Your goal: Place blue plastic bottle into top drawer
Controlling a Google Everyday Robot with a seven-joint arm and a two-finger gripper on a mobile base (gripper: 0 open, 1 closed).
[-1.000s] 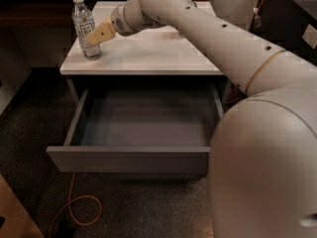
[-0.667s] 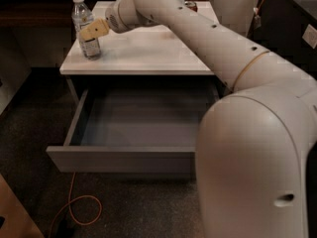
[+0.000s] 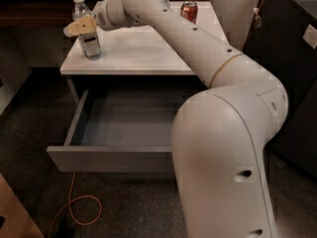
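One drawer stands pulled out: the top drawer of the white-topped cabinet. It is a grey box with a plain flat front and no handle. Its grey floor and left wall are in view; the right part is hidden behind the robot's arm.

The blue plastic bottle stands upright on the cabinet top near the left front corner, outside the drawer. It is clear, bluish plastic with a white screw cap and a dark-and-white label around the lower body. It may hold some liquid, but the view does not settle that.

The gripper is at the bottle's upper body, just under the shoulder, its tan tip lying across the front of the plastic. Whether it has closed on the bottle cannot be told.

A red soda can stands upright at the back of the cabinet top, well apart from the bottle.

The arm is smooth, off-white and rounded. An orange cable loops on the dark speckled floor.
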